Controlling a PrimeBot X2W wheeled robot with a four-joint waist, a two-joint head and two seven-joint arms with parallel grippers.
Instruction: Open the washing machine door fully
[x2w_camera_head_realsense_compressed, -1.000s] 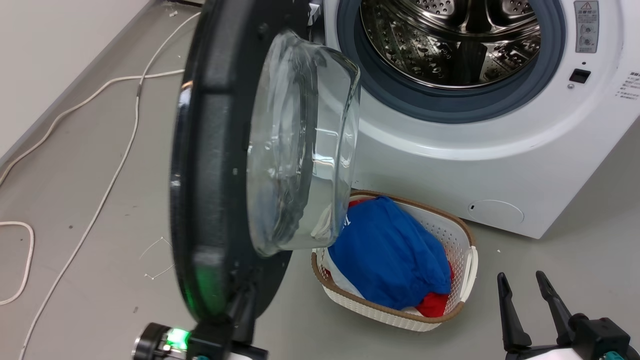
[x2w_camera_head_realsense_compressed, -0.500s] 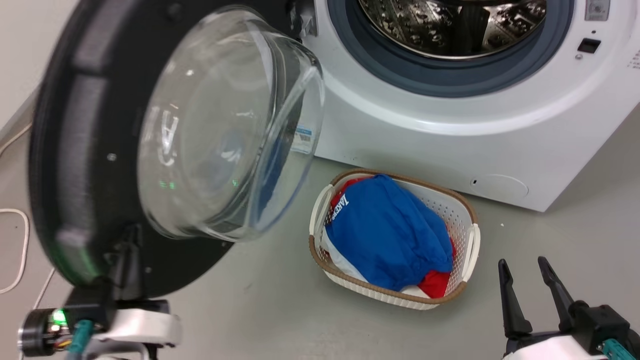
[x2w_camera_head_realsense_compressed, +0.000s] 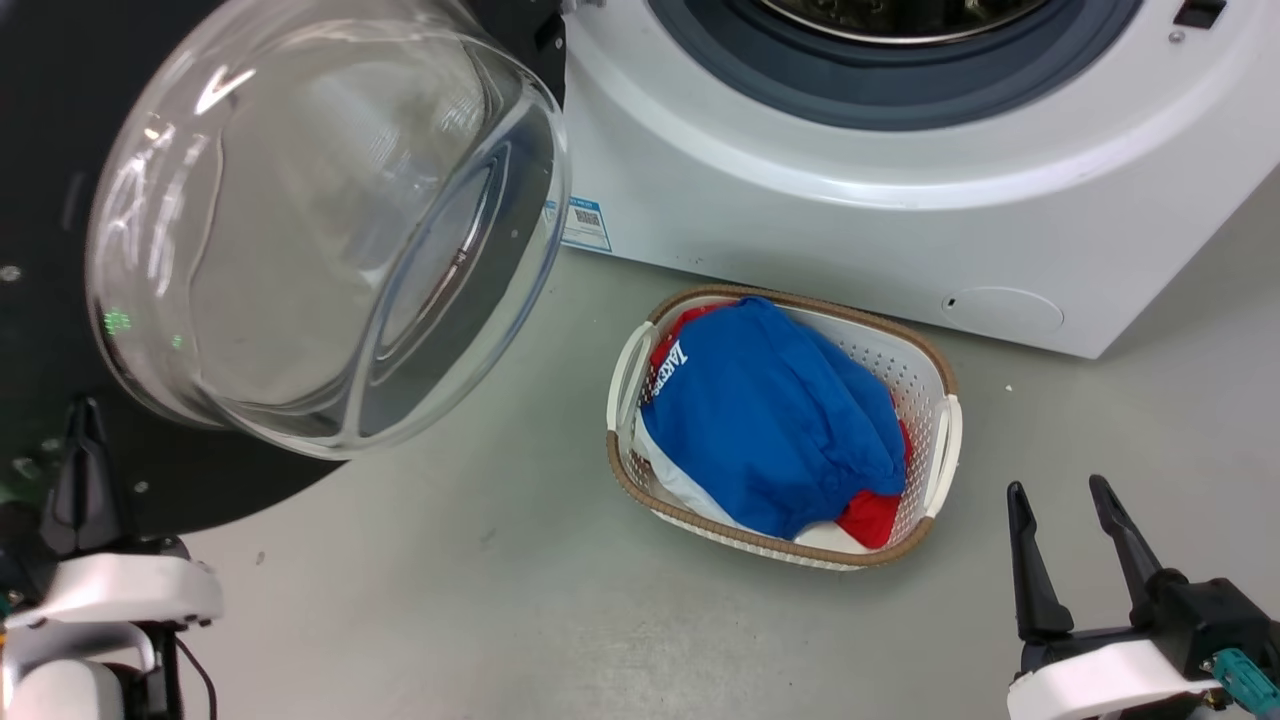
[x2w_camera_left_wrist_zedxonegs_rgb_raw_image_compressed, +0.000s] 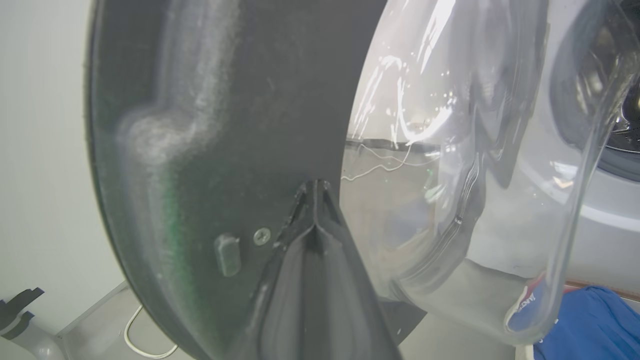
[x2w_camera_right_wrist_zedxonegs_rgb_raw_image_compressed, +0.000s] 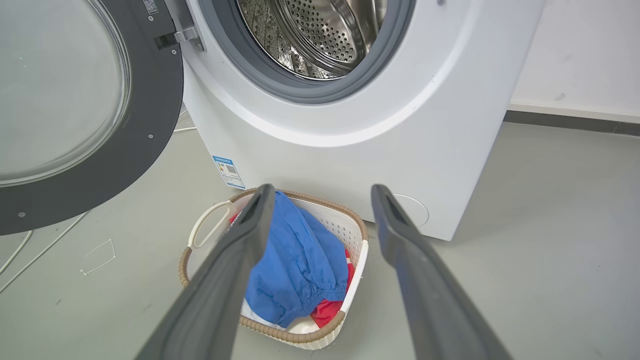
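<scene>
- Since a second ago the washing machine door (x2w_camera_head_realsense_compressed: 60, 120) has swung much further from the washing machine (x2w_camera_head_realsense_compressed: 850, 200). It was at a slant to your head camera and now shows you more of its inner face. The head view has also shifted, so the machine sits higher in the frame.
- The door fills the upper left of the head view, with its glass bowl (x2w_camera_head_realsense_compressed: 320, 220) bulging toward the camera and its black ring running off the left edge.
- In the right wrist view the door (x2w_camera_right_wrist_zedxonegs_rgb_raw_image_compressed: 150, 100) stands at the upper left. It hangs on the hinge (x2w_camera_right_wrist_zedxonegs_rgb_raw_image_compressed: 187, 35) beside the drum (x2w_camera_right_wrist_zedxonegs_rgb_raw_image_compressed: 320, 35), whose mouth is fully uncovered.
- Your left claw (x2w_camera_head_realsense_compressed: 85, 415) is at the lower left of the head view, pointing up over the bottom of the black ring.
- In the left wrist view the left claw (x2w_camera_left_wrist_zedxonegs_rgb_raw_image_compressed: 315, 187) has its two fingers pressed together with nothing between them. The tips lie over the door (x2w_camera_left_wrist_zedxonegs_rgb_raw_image_compressed: 225, 100) just left of the glass. You cannot tell from these frames whether they actually touch it.
- Your right claw (x2w_camera_head_realsense_compressed: 1058, 490) is at the lower right of the head view, spread wide and holding nothing, well apart from the door.
- In the right wrist view the right claw (x2w_camera_right_wrist_zedxonegs_rgb_raw_image_compressed: 324, 195) frames the laundry basket (x2w_camera_right_wrist_zedxonegs_rgb_raw_image_compressed: 350, 225) between its fingers.
- The laundry basket (x2w_camera_head_realsense_compressed: 880, 350) sits on the floor (x2w_camera_head_realsense_compressed: 500, 600) at centre frame, just in front of the machine. A blue garment (x2w_camera_head_realsense_compressed: 770, 410) is heaped in it, with a red cloth (x2w_camera_head_realsense_compressed: 870, 515) showing at its lower edge.
</scene>
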